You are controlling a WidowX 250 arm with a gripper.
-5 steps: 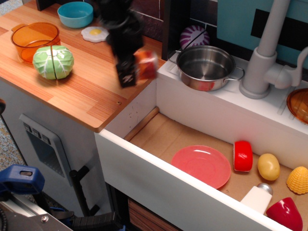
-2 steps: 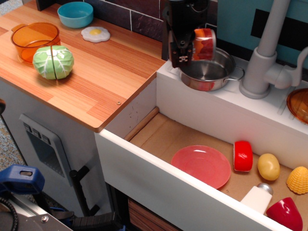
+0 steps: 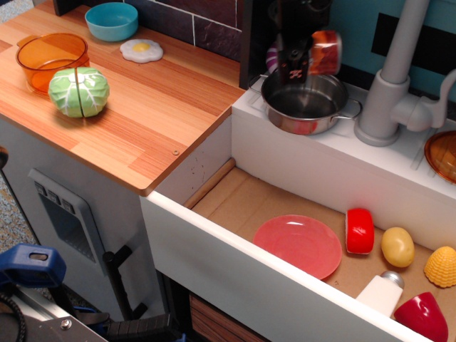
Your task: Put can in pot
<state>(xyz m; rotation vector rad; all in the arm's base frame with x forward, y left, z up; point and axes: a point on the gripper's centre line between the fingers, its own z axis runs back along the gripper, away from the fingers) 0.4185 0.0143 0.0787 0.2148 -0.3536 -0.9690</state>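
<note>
Fingers (image 3: 311, 63) pinching the can (image 3: 325, 53), held in the air over the pot (image 3: 305, 100), not touching it. Pot sits on the white ledge off the bench's (image 3: 142, 107) right edge, beside the faucet (image 3: 388, 92).

From my feed, the small orange-red labelled tin can (image 3: 325, 53) is motion-blurred, so I cannot read its white lettering. The black gripper (image 3: 308, 54) holding it is blurred too, and its arm runs out of the top edge. It hides most of the purple-and-white striped ball (image 3: 272, 57) behind the shiny steel saucepan (image 3: 305, 101). At the right edge, an orange translucent dish (image 3: 442, 155) is cut off. The red rounded piece (image 3: 420, 317) and white bottle (image 3: 381, 292) are clipped by the drawer's front wall.
</note>
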